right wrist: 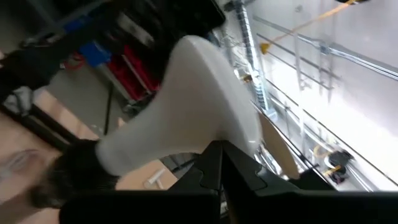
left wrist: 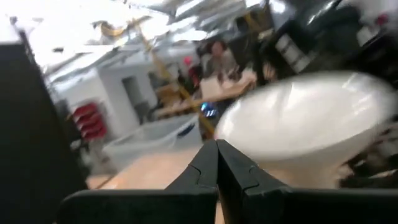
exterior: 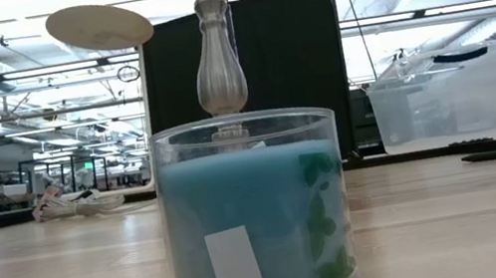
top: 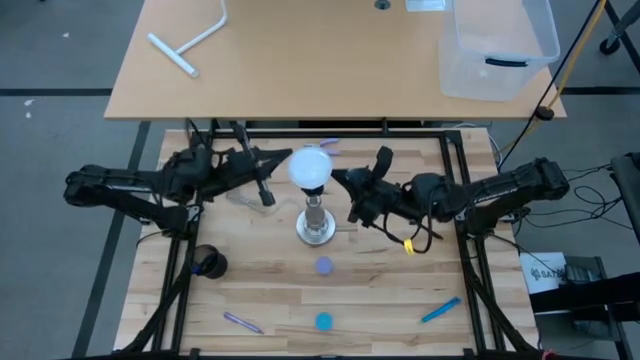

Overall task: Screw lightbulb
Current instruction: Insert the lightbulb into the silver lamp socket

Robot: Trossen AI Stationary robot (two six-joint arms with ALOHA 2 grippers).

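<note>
The white lightbulb [top: 310,167] stands upright with its neck in the top of the silvery socket stand [top: 316,224] at the table's middle. In the low view only the stand's post [exterior: 218,68] shows, behind a jar. My left gripper [top: 289,160] comes level from the table's left, shut, its tips at the globe [left wrist: 305,124]. My right gripper [top: 336,178] comes level from the right, shut, its tips at the bulb's taper [right wrist: 186,118]. My left gripper [left wrist: 217,149] lays its shut fingertips against the left side of the bulb's globe [left wrist: 233,134], low on the round part, coming level from the table's left. The bulb stays upright in the stand. My right gripper [right wrist: 216,149] sets its shut fingertips against the tapering part of the bulb [right wrist: 202,140], below the globe, coming level from the table's right. Nothing is between the fingers.
A blue candle jar [exterior: 255,213] fills the low view's front. Small caps [top: 324,265], a blue pen [top: 440,310], a purple pen [top: 243,322] and a black object [top: 208,262] lie toward the near edge. A clear bin [top: 497,45] stands on the far table.
</note>
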